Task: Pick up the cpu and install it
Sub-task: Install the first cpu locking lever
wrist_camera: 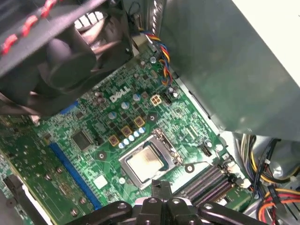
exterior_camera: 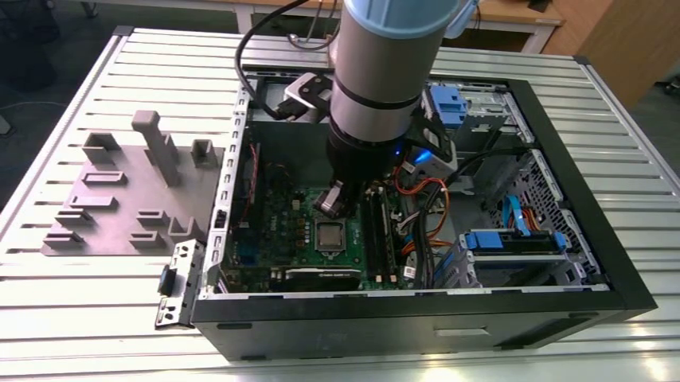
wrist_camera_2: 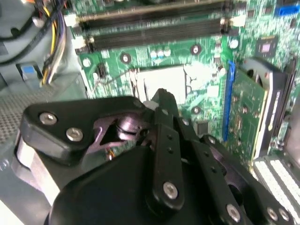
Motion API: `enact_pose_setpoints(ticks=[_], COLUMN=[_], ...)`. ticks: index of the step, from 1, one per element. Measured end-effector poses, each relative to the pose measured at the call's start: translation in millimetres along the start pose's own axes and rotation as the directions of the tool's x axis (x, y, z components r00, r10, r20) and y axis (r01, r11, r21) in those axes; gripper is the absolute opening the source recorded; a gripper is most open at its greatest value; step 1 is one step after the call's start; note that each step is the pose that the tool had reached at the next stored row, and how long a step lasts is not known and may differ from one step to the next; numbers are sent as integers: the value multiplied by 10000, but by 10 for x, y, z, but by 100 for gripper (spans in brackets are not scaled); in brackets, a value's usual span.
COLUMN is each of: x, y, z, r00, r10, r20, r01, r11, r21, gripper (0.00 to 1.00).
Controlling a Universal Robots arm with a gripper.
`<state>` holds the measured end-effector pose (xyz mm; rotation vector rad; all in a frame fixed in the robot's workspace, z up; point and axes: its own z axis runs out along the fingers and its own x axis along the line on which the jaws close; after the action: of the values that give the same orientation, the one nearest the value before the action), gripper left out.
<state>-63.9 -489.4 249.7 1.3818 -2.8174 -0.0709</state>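
Exterior view: we saw the arm (exterior_camera: 372, 95) reaching down into the open PC case (exterior_camera: 595, 263) on the tabletop (exterior_camera: 64, 318), w/ the jaws (exterior_camera: 331, 203) just above the green board (exterior_camera: 276, 231) near the socket (exterior_camera: 330, 235).

Second wrist view: jaws (wrist_camera_2: 161, 96) hung over the socket (wrist_camera_2: 164, 82); we couldn't tell whether apart or together.

First wrist view: the cpu (wrist_camera: 144, 162) lay flat inside the socket (wrist_camera: 151, 161), frame open round it. We judged placing done, latching left.

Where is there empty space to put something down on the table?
The slatted table is bare in front of the grey block tray, and past the computer case at the exterior view's right. Inside the case, wires crowd everything.
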Motion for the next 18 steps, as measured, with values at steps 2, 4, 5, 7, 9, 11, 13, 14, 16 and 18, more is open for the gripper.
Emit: enact_pose_setpoints(ticks=[2, 4, 5, 7, 9, 11, 13, 14, 16, 18], x=[-6, -7, -8, -10, -15, -29, -59, -79, -123, -151], y=[-10, -9, -9, -7, -2, 11, 25, 30, 30, 21], z=[0, -6, -15, -45, -91, -105, -106, -105, -104, -103], r00=[10000, 10000, 10000, 10000, 10000, 10000, 10000, 10000, 10000, 10000], r10=[0, 0, 0, 0, -1, 0, 0, -2, -1, -3], r20=[-1, -3, -3, 0, -1, 2, 0, 0, -1, 7], r01=[0, 0, 0, 0, 1, 0, 0, 2, 1, 3], r11=[10000, 10000, 10000, 10000, 10000, 10000, 10000, 10000, 10000, 10000], r21=[0, 1, 1, 1, 1, 0, 0, 0, -1, -9], gripper=[11, 11, 11, 11, 11, 11, 11, 11, 11, 11])
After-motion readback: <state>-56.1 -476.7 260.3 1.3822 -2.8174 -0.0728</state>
